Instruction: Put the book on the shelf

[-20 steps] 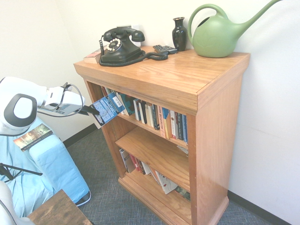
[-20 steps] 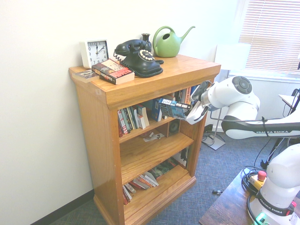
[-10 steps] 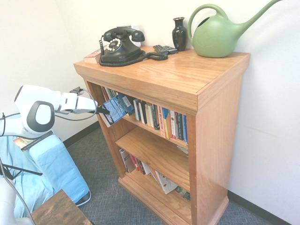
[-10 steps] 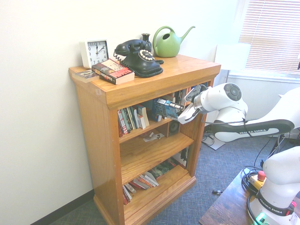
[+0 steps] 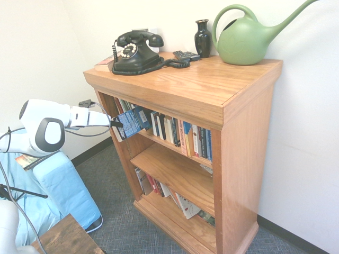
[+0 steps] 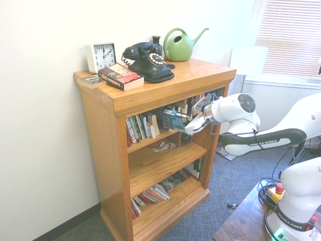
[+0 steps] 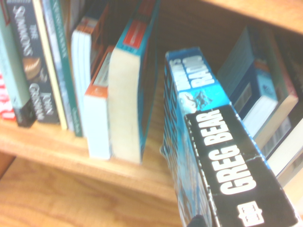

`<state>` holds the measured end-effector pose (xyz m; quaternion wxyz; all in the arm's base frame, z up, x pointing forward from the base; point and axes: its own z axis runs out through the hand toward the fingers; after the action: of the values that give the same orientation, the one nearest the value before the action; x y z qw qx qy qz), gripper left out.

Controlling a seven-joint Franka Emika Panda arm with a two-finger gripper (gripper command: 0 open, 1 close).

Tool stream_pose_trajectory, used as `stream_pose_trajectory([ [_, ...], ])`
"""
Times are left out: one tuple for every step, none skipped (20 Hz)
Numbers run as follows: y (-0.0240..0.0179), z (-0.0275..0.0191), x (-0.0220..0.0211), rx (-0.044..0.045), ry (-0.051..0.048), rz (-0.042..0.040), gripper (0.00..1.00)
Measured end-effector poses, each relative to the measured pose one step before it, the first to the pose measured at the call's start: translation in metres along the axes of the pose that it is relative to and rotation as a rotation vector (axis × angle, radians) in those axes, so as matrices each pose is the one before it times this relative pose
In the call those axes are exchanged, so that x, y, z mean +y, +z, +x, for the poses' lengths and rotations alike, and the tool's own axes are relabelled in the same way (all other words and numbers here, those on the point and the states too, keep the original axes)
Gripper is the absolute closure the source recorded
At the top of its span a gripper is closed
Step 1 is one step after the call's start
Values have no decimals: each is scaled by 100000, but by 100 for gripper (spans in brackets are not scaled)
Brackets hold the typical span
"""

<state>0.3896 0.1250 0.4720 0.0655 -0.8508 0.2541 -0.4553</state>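
Note:
My gripper [image 5: 115, 125] is shut on the book [image 5: 132, 120], a thick blue paperback. The arm comes in from the left in the first exterior view and from the right in the second. The book's [image 6: 173, 119] far end reaches into the bookcase's top opening, just above the shelf [image 6: 150, 142]. It sits in a gap between rows of upright books. The wrist view shows its spine [image 7: 222, 156], blue with a black band in white print, leaning over the shelf board [image 7: 71, 146]. Upright books [image 7: 125, 94] stand beside it.
On the bookcase top stand a black telephone [image 5: 135, 52], a dark vase [image 5: 202, 37], a green watering can [image 5: 246, 39], a white clock [image 6: 102, 56] and a reddish book [image 6: 120, 76]. The middle board [image 5: 175, 177] is barer. A blue-draped stand [image 5: 58, 185] bears a thin dark book [image 5: 32, 160].
The arm has carried the book a little further into the bookcase's top opening. The grip has stayed shut.

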Motion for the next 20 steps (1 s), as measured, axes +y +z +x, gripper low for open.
stream_pose_trajectory([
  [271,109,156,767,125,367,100],
  [440,23,215,429,12,210,100],
  [579,-74,251,157,-57,306,100],
  [607,-178,203,97,-213,569,100],
  [622,-294,154,-70,-500,708,100],
  [552,-372,82,-226,-404,673,100],
  [440,-368,16,-99,-368,812,100],
  [327,-354,-45,-74,-406,710,100],
  [185,-261,-76,63,-276,616,100],
  [94,-147,-68,275,-129,530,100],
  [57,-82,-36,295,-110,252,100],
  [64,-48,-7,370,-142,242,100],
  [97,-13,49,557,-109,236,100],
  [152,38,144,592,-60,31,100],
  [203,28,201,503,-25,-181,100],
  [236,53,243,586,53,-127,100],
  [265,56,245,573,45,-161,100],
  [262,85,177,473,61,-164,100],
  [259,117,39,360,-27,-155,100],
  [316,136,-53,177,-99,-312,100],
])
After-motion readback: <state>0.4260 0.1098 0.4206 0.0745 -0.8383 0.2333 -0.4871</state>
